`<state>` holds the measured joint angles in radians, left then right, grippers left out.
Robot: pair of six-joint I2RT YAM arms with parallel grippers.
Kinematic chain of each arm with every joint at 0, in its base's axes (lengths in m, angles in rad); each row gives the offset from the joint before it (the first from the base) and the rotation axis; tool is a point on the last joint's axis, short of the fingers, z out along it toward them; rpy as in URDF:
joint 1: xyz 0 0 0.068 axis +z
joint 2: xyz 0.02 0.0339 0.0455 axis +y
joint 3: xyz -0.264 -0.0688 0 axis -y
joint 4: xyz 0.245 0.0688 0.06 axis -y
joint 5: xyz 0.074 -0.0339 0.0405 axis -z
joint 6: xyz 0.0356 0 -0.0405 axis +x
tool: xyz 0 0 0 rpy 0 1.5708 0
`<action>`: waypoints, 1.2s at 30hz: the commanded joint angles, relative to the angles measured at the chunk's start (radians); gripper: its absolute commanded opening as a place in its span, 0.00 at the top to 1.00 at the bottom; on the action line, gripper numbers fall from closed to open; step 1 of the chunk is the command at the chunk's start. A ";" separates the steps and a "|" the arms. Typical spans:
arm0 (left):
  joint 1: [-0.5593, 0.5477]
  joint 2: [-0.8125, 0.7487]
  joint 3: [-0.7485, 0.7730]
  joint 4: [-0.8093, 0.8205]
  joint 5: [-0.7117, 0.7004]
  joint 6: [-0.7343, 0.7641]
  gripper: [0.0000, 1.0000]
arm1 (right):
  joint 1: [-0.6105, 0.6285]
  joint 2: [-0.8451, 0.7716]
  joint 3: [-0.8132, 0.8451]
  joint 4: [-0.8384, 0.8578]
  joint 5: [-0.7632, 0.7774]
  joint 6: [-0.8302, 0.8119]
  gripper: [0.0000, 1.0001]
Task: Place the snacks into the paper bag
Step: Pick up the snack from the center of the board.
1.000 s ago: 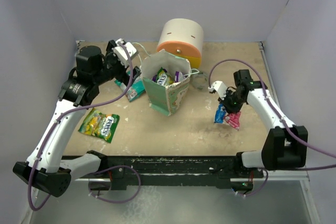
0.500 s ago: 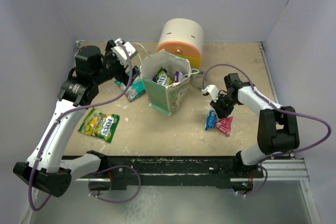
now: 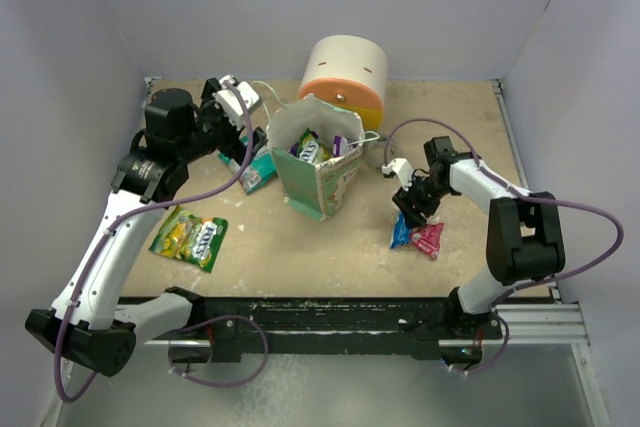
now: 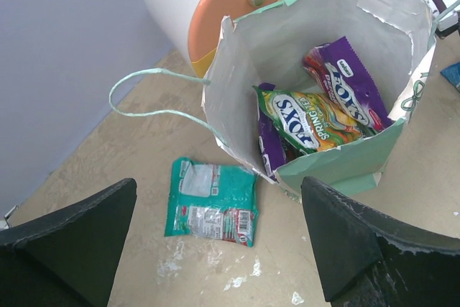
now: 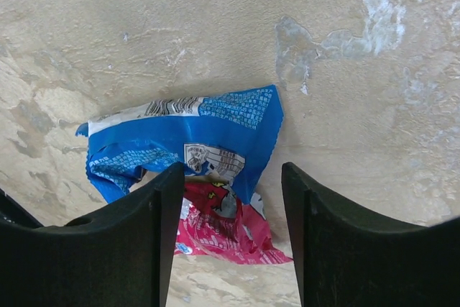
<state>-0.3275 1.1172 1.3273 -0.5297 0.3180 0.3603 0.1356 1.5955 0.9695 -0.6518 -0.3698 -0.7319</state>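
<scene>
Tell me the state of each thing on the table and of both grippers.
Pale mint-green paper bag: standing, mouth open, some shiny packets inside.
Teal plastic packet: flat on table, outside bag.
Yellow-green plastic packet: flat on table, outside bag.
Blue plastic packet: lying partly over pink-red packet, not gripped.
Left gripper: open, empty.
Right gripper: open, straddling blue packet.

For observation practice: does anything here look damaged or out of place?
The paper bag has a ragged, torn rim and creased walls. A blue packet lies over a pink packet on the table, outside the bag.
</scene>
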 commanded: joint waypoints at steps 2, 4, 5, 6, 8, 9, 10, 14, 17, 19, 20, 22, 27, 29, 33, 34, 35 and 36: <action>0.008 -0.023 0.007 0.043 0.020 0.014 0.01 | 0.000 0.026 0.029 -0.005 -0.038 -0.005 0.42; 0.009 -0.025 0.007 0.043 0.022 0.014 0.01 | 0.000 0.037 0.055 -0.011 -0.054 -0.013 0.47; 0.010 -0.025 0.009 0.042 0.022 0.014 0.01 | -0.001 0.039 0.065 -0.021 -0.068 -0.019 0.50; 0.010 -0.025 0.008 0.041 0.021 0.014 0.01 | -0.001 0.039 0.069 -0.028 -0.080 -0.022 0.53; 0.011 -0.026 0.007 0.040 0.023 0.014 0.01 | -0.001 0.036 0.079 -0.042 -0.100 -0.027 0.61; 0.010 -0.026 0.007 0.040 0.023 0.014 0.01 | -0.001 0.035 0.083 -0.050 -0.106 -0.030 0.65; 0.011 -0.027 0.006 0.040 0.023 0.014 0.01 | -0.001 0.034 0.087 -0.059 -0.112 -0.031 0.70; 0.012 -0.029 0.005 0.040 0.023 0.014 0.01 | -0.002 0.026 0.094 -0.080 -0.127 -0.033 0.86; 0.014 -0.031 -0.002 0.039 0.021 0.015 0.01 | -0.002 0.007 0.087 -0.082 -0.135 -0.033 0.96; 0.014 -0.034 -0.008 0.040 0.021 0.016 0.01 | -0.002 -0.010 0.082 -0.082 -0.143 -0.031 1.00; 0.015 -0.035 -0.009 0.040 0.021 0.016 0.01 | -0.002 -0.023 0.081 -0.085 -0.148 -0.030 1.00; 0.015 -0.037 -0.013 0.040 0.020 0.017 0.01 | -0.002 -0.047 0.081 -0.091 -0.160 -0.030 1.00; 0.019 -0.045 -0.014 0.035 0.012 0.020 0.01 | -0.002 -0.128 0.083 -0.104 -0.182 -0.021 1.00; 0.022 -0.046 -0.017 0.033 0.008 0.020 0.01 | -0.003 -0.164 0.086 -0.103 -0.175 -0.011 1.00; 0.038 -0.054 -0.018 0.030 0.006 0.012 0.01 | -0.008 -0.246 0.120 -0.098 -0.155 0.026 1.00; 0.044 -0.057 -0.018 0.030 0.010 0.007 0.01 | -0.008 -0.265 0.137 -0.095 -0.147 0.041 1.00; 0.052 -0.062 -0.018 0.030 0.015 0.003 0.01 | -0.008 -0.285 0.157 -0.091 -0.136 0.057 1.00; 0.061 -0.065 -0.018 0.030 0.018 -0.005 0.01 | -0.008 -0.302 0.177 -0.083 -0.121 0.075 1.00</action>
<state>-0.2958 1.0874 1.3106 -0.5331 0.3191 0.3599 0.1329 1.3746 1.0496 -0.7372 -0.5060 -0.7250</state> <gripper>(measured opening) 0.992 0.015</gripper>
